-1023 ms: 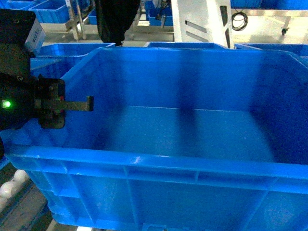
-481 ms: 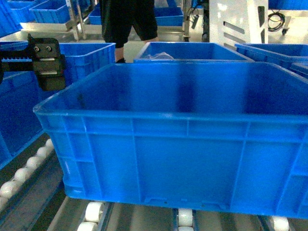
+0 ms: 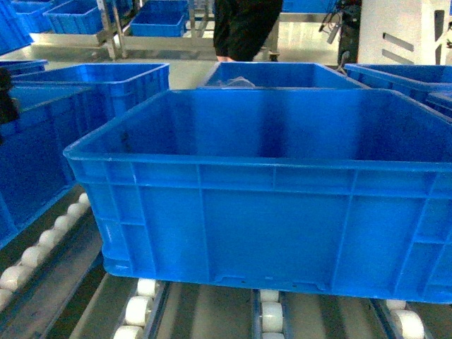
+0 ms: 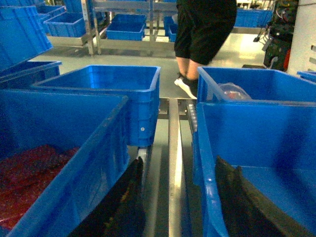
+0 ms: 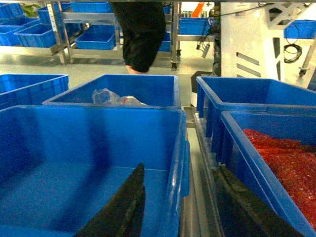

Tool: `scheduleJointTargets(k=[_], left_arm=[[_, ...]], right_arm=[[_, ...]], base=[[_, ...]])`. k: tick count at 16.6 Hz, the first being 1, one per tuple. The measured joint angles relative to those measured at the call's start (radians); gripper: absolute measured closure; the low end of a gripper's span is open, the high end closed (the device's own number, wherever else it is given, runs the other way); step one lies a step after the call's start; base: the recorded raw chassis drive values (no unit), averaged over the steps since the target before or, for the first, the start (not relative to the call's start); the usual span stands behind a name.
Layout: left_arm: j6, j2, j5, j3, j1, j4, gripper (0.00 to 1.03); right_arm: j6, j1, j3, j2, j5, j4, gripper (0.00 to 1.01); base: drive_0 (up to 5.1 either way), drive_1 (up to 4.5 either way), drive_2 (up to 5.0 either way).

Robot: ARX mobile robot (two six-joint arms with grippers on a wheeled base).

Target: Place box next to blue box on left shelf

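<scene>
A: Status of box (image 3: pixel 275 205)?

B: Large blue crate, centre of head view; sits flat on left shelf (image 3: pixel 53 244), white rollers (image 3: pixel 272 318) showing under its near wall; interior looks empty, smooth floor. Near wall ribbed, thick rim intact.

A: Neighbours?

B: Blue box (image 3: pixel 32 152) just to its left on same deck, narrow gap btwn them; left wrist view shows that gap w/ a metal rail (image 4: pixel 174 163) running far-ward, and red contents (image 4: pixel 29 168) in the left crate. Another crate (image 3: pixel 279 74) directly behind, w/ clear plastic bag (image 5: pixel 116 97) inside. On the right, right wrist view shows a crate w/ red material (image 5: pixel 286 163) just beside the box.

A: Grippers?

B: Left gripper (image 4: pixel 180 207): two dark fingers spread apart, straddling the box's left wall; one finger inside the box, other in the gap; nothing clamped, no contact I can confirm. Right gripper (image 5: pixel 180 207): likewise spread wide, astride the box's right wall; holding nothing. Neither clearly visible in head view; only a dark edge at far left.

A: Else?

B: Person (image 3: pixel 247 28) in black shorts standing beyond the racks; more blue crates on a far shelving unit (image 4: pixel 123 27).
</scene>
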State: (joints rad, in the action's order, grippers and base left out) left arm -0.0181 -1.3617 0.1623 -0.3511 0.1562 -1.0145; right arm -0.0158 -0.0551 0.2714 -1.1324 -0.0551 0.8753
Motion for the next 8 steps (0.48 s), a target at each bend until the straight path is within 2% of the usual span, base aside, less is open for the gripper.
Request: scheduleJointTargets(k=[1, 3, 5, 7, 8], left_arm=[[0.0, 0.045, -0.014, 0.039, -0.013, 0.002, 0.71], [0.0, 0.13, -0.045, 0.128, -0.042, 0.031, 0.96], [0.002, 0.23, -0.068, 0.183, -0.064, 0.063, 1.0], [0.002, 0.273, -0.095, 0.249, -0.089, 0.024, 1.0], [0.003, 0.314, -0.153, 0.289, -0.148, 0.08, 1.0]], right_arm=[[0.006, 0.039, -0.036, 0.038, 0.049, -0.009, 0.72], [0.009, 0.061, -0.11, 0.115, 0.052, -0.046, 0.97], [0.012, 0.058, -0.145, 0.205, 0.055, -0.079, 1.0], [0.012, 0.055, -0.185, 0.291, 0.055, -0.135, 1.0], [0.012, 0.055, -0.202, 0.343, 0.055, -0.17, 1.0]], base=[[0.0, 0.0, 0.0], [0.0, 0.0, 0.0], [0.0, 0.0, 0.0], [0.0, 0.0, 0.0], [0.0, 0.0, 0.0]])
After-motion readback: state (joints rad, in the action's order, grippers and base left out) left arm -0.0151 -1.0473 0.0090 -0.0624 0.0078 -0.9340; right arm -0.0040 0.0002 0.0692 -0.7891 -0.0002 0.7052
